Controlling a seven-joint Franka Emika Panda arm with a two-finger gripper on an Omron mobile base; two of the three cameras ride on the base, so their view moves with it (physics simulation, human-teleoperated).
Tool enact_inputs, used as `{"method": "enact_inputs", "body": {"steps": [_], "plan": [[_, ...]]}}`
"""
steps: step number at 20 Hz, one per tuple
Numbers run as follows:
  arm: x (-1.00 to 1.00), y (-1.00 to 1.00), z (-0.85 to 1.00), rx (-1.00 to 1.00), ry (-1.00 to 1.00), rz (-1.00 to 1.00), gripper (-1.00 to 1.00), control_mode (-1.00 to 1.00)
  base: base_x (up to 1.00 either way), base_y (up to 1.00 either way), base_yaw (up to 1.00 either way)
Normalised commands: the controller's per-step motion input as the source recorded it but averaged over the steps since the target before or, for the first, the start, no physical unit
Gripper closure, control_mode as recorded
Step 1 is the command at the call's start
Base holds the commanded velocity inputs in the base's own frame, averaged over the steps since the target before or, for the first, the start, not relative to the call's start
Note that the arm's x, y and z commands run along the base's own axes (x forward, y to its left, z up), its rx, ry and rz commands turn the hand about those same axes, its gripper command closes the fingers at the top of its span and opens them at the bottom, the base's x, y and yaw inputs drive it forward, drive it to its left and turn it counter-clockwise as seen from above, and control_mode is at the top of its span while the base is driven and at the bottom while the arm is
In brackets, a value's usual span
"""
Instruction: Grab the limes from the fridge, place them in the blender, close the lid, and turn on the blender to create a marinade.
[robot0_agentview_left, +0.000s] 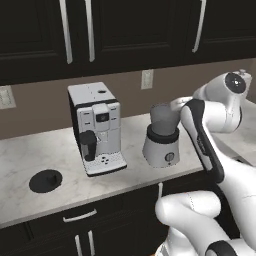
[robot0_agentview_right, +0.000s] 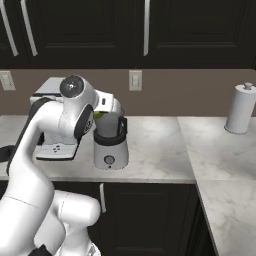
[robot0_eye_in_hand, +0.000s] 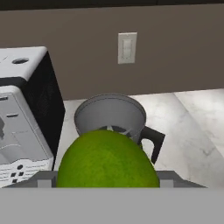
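Even, soft rendered light with no visible source and no glare. The marble counter (robot0_agentview_left: 60, 150) is bright while the dark upper cabinets (robot0_agentview_right: 200, 30) stay dim. Pictures are slightly soft and low in detail; shadows are faint.

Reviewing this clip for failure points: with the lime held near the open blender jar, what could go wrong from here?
1. The lime sits nearer the camera than the blender jar's opening, so a release now might catch the rim or land on the counter.
2. The lid lies far off, past the coffee machine; fetching it means a long swing close to that machine.
3. The gripper hangs close to the jar, so a nudge could shift it.
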Motion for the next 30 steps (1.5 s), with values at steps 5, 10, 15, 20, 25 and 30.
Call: {"method": "enact_inputs", "body": {"steps": [5, 10, 15, 20, 25, 30], "plan": [[0.59, 0.0, -0.27, 0.0, 0.0, 0.03, 1.0, -1.0, 0.0, 0.0, 0.0], [0.73, 0.0, -0.12, 0.0, 0.03, 0.0, 1.0, -1.0, 0.0, 0.0, 0.0], [0.65, 0.0, -0.2, 0.0, 0.04, 0.0, 1.0, -1.0, 0.0, 0.0, 0.0], [0.51, 0.0, -0.34, 0.0, 0.01, 0.01, 1.0, -1.0, 0.0, 0.0, 0.0], [0.53, 0.0, -0.35, 0.0, 0.0, 0.01, 1.0, -1.0, 0.0, 0.0, 0.0], [0.57, 0.0, -0.31, 0.0, 0.0, 0.02, 1.0, -1.0, 0.0, 0.0, 0.0]]}}
